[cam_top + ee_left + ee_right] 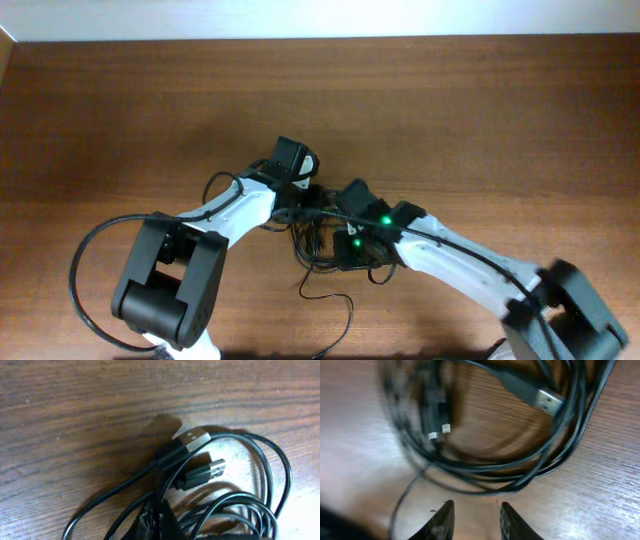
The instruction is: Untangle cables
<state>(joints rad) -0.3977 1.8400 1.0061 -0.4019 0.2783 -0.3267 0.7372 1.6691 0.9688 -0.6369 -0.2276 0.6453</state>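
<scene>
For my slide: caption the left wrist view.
Two USB plugs amid tangled black cables on a wooden table.

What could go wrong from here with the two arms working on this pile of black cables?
1. The right gripper sits open beside the cable bundle, where several strands run together. Closing there may grab more than one strand and tighten the knot.
2. A USB plug lies among the loops and could snag when pulled.
3. Seen from overhead, the left arm and right arm meet over the bundle and might collide.
</scene>
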